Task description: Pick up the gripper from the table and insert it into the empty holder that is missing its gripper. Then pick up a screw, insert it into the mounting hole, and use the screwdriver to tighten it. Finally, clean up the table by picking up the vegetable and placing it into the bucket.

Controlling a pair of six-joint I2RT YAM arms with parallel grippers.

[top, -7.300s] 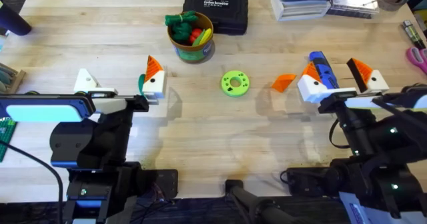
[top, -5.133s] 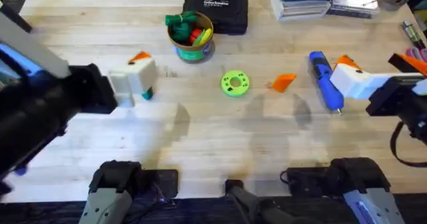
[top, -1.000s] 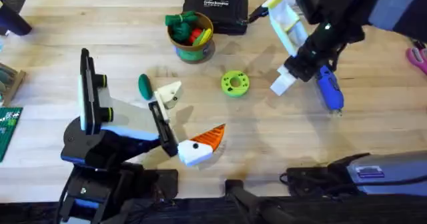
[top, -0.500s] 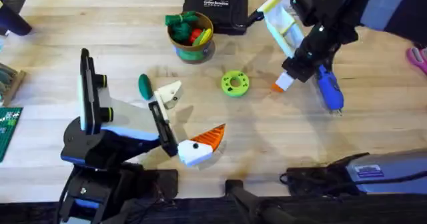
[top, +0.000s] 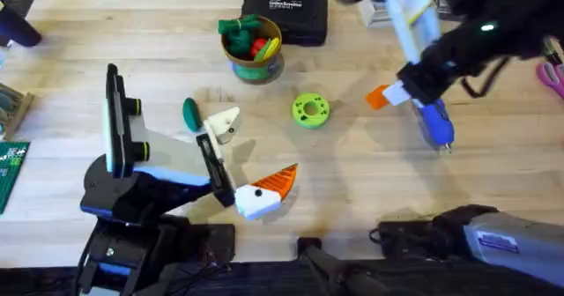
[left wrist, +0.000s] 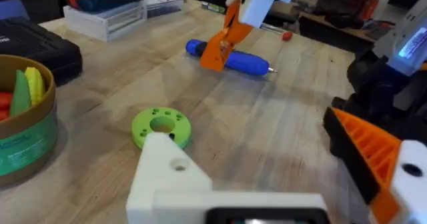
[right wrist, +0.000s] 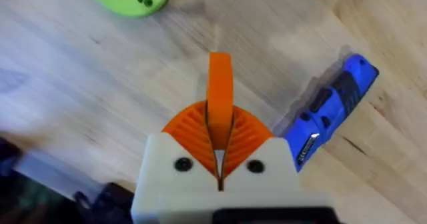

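Note:
My right gripper (top: 394, 94) is shut on the small orange wedge gripper (top: 379, 96), holding it off the table (top: 352, 181) just beside the blue screwdriver (top: 434, 122). In the right wrist view the wedge (right wrist: 220, 84) stands edge-on between the orange pads, with the screwdriver (right wrist: 327, 111) lying to the right of it. My left gripper (top: 256, 148) is open and lies on its side. One of its fingers is the bare white holder (top: 225, 120), the other carries an orange pad (top: 280, 178). The dark green vegetable (top: 190, 113) lies next to the holder. The bucket (top: 254, 49) stands at the back with toy food in it.
A bright green disc (top: 309, 109) with holes lies mid-table between the arms. A black case (top: 284, 12) sits behind the bucket. Boxes are stacked at the back right, scissors (top: 551, 71) lie at the right edge, and a circuit board (top: 9, 168) at the left edge.
The right gripper closed on the orange wedge and lifted it off the table, shifting slightly to the right. The left arm has stayed still.

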